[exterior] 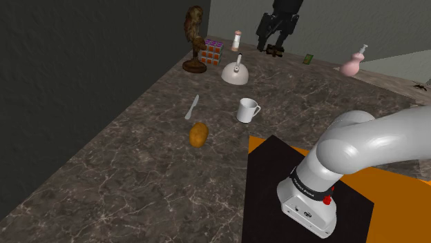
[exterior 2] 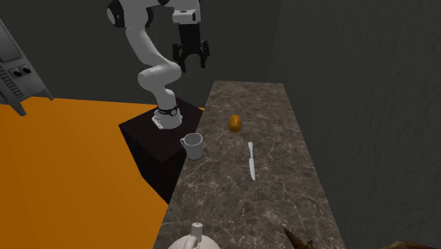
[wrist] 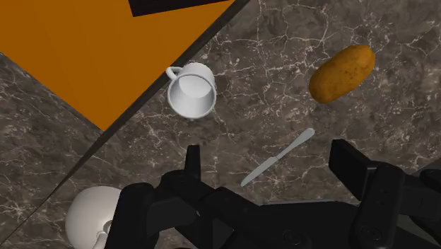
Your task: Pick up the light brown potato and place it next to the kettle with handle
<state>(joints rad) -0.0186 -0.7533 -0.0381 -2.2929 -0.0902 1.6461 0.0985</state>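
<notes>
The orange-brown potato (exterior: 199,134) lies on the dark marble counter (exterior: 138,172), a little nearer the stand than a knife. In the second exterior view the potato (exterior 2: 235,123) rests near the counter's far end. The white kettle (exterior: 235,72) with its handle stands farther along the counter; the kettle (exterior 2: 192,239) sits at the near edge of the second exterior view. My black gripper (exterior: 273,43) hangs high in the air, open and empty. Seen from the wrist, the gripper (wrist: 272,166) looks down on the potato (wrist: 342,72) and the kettle (wrist: 92,216), fingers wide apart.
A white mug (exterior: 246,110) stands near the counter's edge by the stand. A knife (exterior: 192,107) lies between potato and kettle. Behind the kettle are a brown statue (exterior: 195,38), a coloured cube (exterior: 213,52), a small bottle (exterior: 235,41) and a pink pump bottle. Orange floor (exterior 2: 71,163) borders the counter.
</notes>
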